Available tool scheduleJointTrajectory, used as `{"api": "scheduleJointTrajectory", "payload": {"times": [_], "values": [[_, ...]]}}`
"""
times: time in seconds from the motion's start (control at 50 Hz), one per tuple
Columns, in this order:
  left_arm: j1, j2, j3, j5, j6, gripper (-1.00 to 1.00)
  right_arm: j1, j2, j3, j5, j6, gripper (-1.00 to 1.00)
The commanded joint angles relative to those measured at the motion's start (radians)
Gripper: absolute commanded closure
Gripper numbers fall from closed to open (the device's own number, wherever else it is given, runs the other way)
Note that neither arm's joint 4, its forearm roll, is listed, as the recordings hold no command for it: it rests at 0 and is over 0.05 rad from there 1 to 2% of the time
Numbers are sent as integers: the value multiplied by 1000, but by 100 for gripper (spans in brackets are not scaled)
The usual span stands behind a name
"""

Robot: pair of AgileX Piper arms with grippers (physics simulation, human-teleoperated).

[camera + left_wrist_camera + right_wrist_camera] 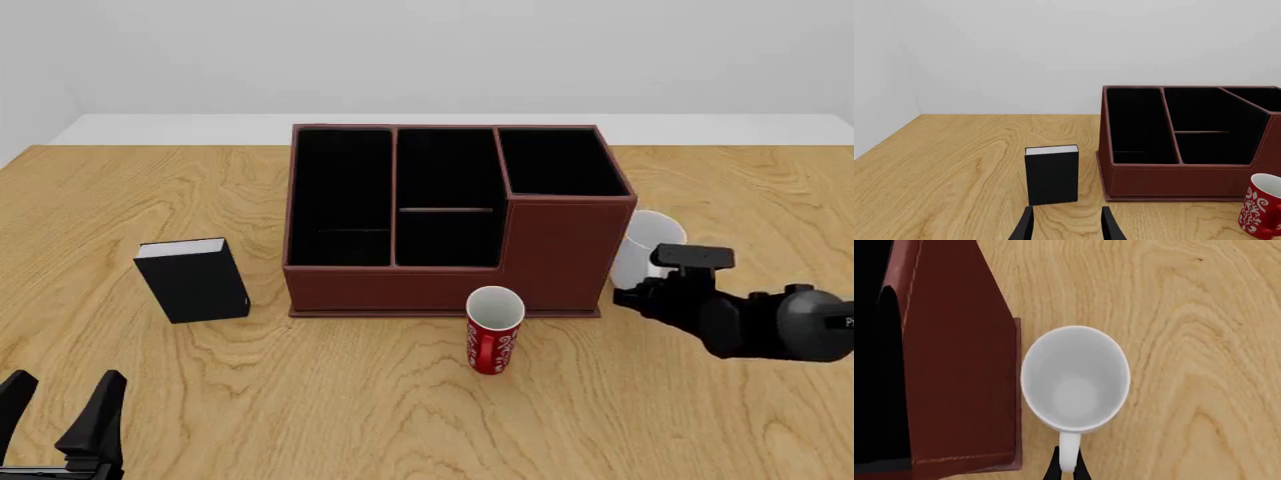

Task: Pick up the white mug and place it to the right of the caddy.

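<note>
The white mug [649, 248] stands upright just right of the dark reddish-brown caddy [400, 289], close to its side wall. In the right wrist view I look down into the mug [1075, 380], with the caddy's wall [954, 365] beside it. My right gripper [634, 297] is shut on the mug's looped handle [1068, 452]. I cannot tell whether the mug rests on the table or hangs just above it. My left gripper [60, 420] is open and empty at the near left, far from the mug; it also shows in the left wrist view [1066, 229].
A slim red cup with white markings [495, 330] stands in front of the caddy, near its right end. A small black book [195, 280] stands upright left of the caddy, just ahead of my left gripper. The wooden table [747, 420] ends at a white wall.
</note>
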Motion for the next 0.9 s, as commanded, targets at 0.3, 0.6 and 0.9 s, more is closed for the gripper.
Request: {"api": "scheduleJointTrajectory", "payload": {"times": [0.3, 0.6, 0.9], "values": [[0, 0, 0, 0, 0, -100, -3, 61, -8, -4, 0, -100], [0, 0, 0, 0, 0, -100, -4, 54, -5, -1, 2, -100], [0, 0, 0, 0, 0, -100, 0, 53, 4, -8, 6, -100]]}}
